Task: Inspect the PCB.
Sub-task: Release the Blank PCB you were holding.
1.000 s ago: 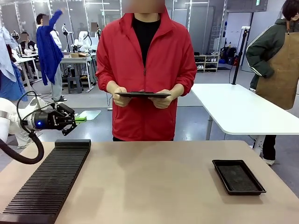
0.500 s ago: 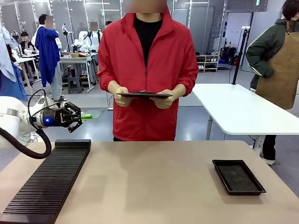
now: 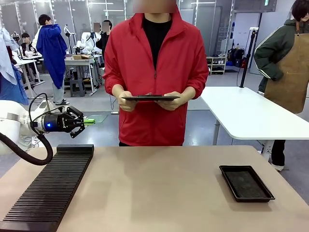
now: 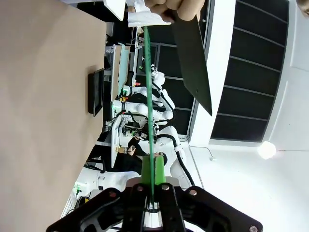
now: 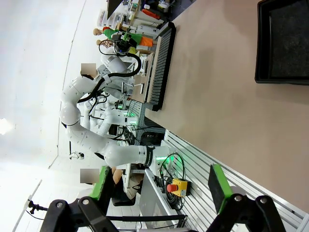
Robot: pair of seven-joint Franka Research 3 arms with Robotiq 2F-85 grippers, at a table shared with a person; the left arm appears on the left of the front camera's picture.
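The left tool (image 3: 81,122) is clamped shut on the PCB (image 4: 147,96), held in the air above the slotted rack's (image 3: 53,186) far end. The board lies edge-on, its long axis running from the tool toward the person's tablet (image 3: 149,97). The right tool (image 5: 159,186) gapes wide and empty, so the left arm is judged the nearer.

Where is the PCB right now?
Front view, left side: the PCB is clamped in the left pincer, held in the air above the far end of the black rack, pointing toward the person.

A long white rectangular table (image 3: 246,113) stood to the right on the smooth grey floor (image 3: 104,104), pale glazed partition walls (image 3: 203,19) behind.
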